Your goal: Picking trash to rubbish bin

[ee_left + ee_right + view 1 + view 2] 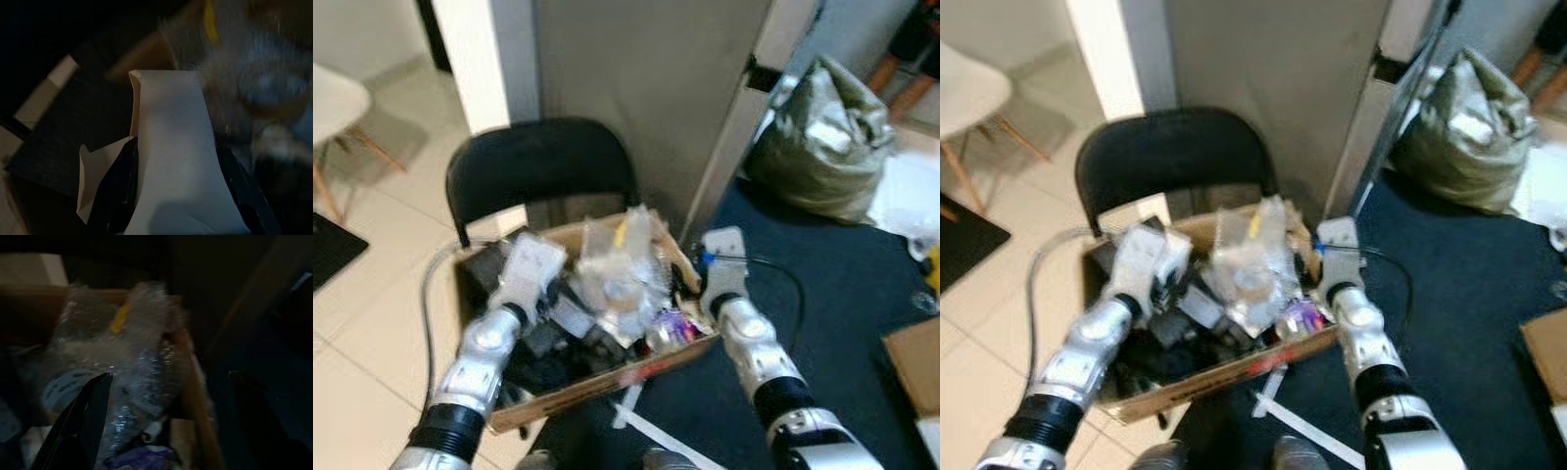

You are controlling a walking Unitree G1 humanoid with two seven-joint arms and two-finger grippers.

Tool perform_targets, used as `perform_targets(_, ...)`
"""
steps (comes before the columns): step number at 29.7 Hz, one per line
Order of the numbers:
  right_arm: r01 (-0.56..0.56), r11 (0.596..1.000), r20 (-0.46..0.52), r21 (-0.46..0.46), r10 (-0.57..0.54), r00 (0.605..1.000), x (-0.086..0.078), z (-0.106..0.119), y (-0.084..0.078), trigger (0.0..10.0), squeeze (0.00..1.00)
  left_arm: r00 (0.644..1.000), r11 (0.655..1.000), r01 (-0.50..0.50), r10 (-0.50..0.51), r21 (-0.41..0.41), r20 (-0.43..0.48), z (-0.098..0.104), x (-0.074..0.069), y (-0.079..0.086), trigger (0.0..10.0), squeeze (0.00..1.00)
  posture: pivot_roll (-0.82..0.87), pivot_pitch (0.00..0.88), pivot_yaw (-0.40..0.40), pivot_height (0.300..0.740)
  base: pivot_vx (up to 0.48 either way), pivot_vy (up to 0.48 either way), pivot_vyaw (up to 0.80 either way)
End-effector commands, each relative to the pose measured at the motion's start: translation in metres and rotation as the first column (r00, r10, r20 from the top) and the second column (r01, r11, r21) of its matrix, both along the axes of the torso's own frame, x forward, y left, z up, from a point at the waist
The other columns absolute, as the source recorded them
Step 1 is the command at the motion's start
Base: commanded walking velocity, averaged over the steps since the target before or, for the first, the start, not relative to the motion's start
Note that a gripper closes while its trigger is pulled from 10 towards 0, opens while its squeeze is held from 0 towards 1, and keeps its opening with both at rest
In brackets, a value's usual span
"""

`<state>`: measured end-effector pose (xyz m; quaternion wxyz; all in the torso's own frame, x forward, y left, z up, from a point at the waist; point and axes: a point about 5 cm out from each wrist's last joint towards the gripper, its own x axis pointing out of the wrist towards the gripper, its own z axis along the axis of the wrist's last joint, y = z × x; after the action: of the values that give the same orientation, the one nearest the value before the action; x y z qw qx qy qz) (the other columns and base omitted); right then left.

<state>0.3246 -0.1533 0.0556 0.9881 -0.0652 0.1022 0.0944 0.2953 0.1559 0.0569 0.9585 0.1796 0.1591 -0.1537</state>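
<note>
A cardboard box (607,377) heaped with trash stands on the seat of a black chair before me, with a crumpled clear plastic bag (622,259) on top and a purple wrapper (674,323) near its right side. My left gripper (176,147) hangs over the left part of the box, shut on a small white cardboard box that stands up between its fingers. My right gripper (170,377) is open at the right rim of the box, facing the plastic bag (122,347) with nothing between its fingers.
The black chair's back stands right behind the box, against a grey panel (646,88). A grey-green sack (822,137) sits at the back right on dark blue carpet (822,294). Another cardboard piece (915,362) lies at the right edge, and a white chair (333,103) is far left.
</note>
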Motion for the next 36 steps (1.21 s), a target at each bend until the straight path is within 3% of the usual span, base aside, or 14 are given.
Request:
perform_targets(1,-0.042,0.999,-0.013,-0.009,0.042,0.999,-0.002,-0.003,0.000,10.0,0.00,0.998,0.998,0.053,-0.051,0.046,-0.047,-0.007,-0.003,-0.001,10.0,0.00,-0.05,0.046,-0.049,0.740,0.000,0.000,0.00)
perform_targets(2,-0.042,0.999,-0.013,-0.009,0.042,0.999,-0.002,-0.003,0.000,10.0,0.00,0.998,0.998,0.053,-0.051,0.046,-0.047,-0.007,-0.003,-0.001,10.0,0.00,-0.05,0.046,-0.049,0.740,0.000,0.000,0.00)
perform_targets(4,-0.200,0.980,-0.008,0.016,0.200,0.980,-0.005,-0.003,0.013,10.0,0.00,0.993,0.992,0.102,-0.096,0.078,-0.072,-0.010,-0.005,-0.003,10.0,0.00,-0.05,0.048,-0.046,0.740,0.000,0.000,0.00)
perform_targets(5,-0.313,0.949,-0.007,0.031,0.314,0.950,-0.008,-0.003,0.022,10.0,0.00,0.990,0.988,0.122,-0.115,0.092,-0.082,-0.011,-0.006,-0.004,10.0,0.00,-0.05,0.047,-0.044,0.740,0.000,0.000,0.00)
perform_targets(6,-0.313,0.949,-0.007,0.031,0.314,0.950,-0.008,-0.003,0.022,10.0,0.00,0.990,0.988,0.122,-0.115,0.092,-0.082,-0.011,-0.006,-0.004,10.0,0.00,-0.05,0.047,-0.044,0.740,0.000,0.000,0.00)
perform_targets(10,-0.565,0.823,-0.004,0.058,0.566,0.824,-0.015,0.000,0.041,10.0,0.00,0.980,0.973,0.180,-0.165,0.143,-0.112,-0.013,-0.007,-0.006,10.0,0.00,-0.05,0.043,-0.047,0.740,0.000,0.000,0.00)
perform_targets(12,-0.565,0.823,-0.004,0.058,0.566,0.824,-0.015,0.000,0.041,10.0,0.00,0.980,0.973,0.180,-0.165,0.143,-0.112,-0.013,-0.007,-0.006,10.0,0.00,-0.05,0.043,-0.047,0.740,0.000,0.000,0.00)
perform_targets(14,-0.624,0.777,0.007,0.086,0.625,0.780,-0.015,0.003,0.046,10.0,0.00,0.975,0.965,0.202,-0.184,0.164,-0.123,-0.014,-0.007,-0.007,10.0,0.00,-0.04,0.042,-0.050,0.740,0.000,0.000,0.00)
perform_targets(17,-0.674,0.738,-0.013,0.042,0.675,0.738,-0.014,0.004,0.052,10.0,0.00,0.964,0.950,0.245,-0.217,0.192,-0.155,-0.018,-0.010,-0.008,10.0,0.00,-0.04,0.038,-0.059,0.740,0.000,0.000,0.00)
perform_targets(31,-0.706,0.706,0.005,0.056,0.706,0.708,-0.013,0.006,0.056,10.0,0.00,0.940,0.934,0.307,-0.267,0.184,-0.211,-0.024,-0.019,-0.007,10.0,0.00,-0.04,0.027,-0.056,0.740,0.000,0.000,0.00)
perform_targets(32,-0.706,0.706,0.010,0.060,0.707,0.707,-0.013,0.007,0.056,10.0,0.00,0.945,0.945,0.286,-0.251,0.160,-0.211,-0.024,-0.019,-0.006,10.0,1.00,-0.04,0.027,-0.056,0.740,0.000,0.000,0.00)
perform_targets(33,-0.707,0.704,0.014,0.062,0.708,0.706,-0.013,0.007,0.055,10.0,0.00,0.948,0.955,0.268,-0.238,0.126,-0.210,-0.023,-0.018,-0.006,10.0,1.00,-0.04,0.026,-0.056,0.740,0.000,0.000,0.00)
perform_targets(36,-0.699,0.712,0.033,0.072,0.698,0.715,-0.009,0.011,0.054,10.0,0.00,0.948,0.947,0.279,-0.246,0.160,-0.202,-0.019,-0.015,-0.006,10.0,1.00,-0.04,0.025,-0.056,0.740,0.000,0.000,0.00)
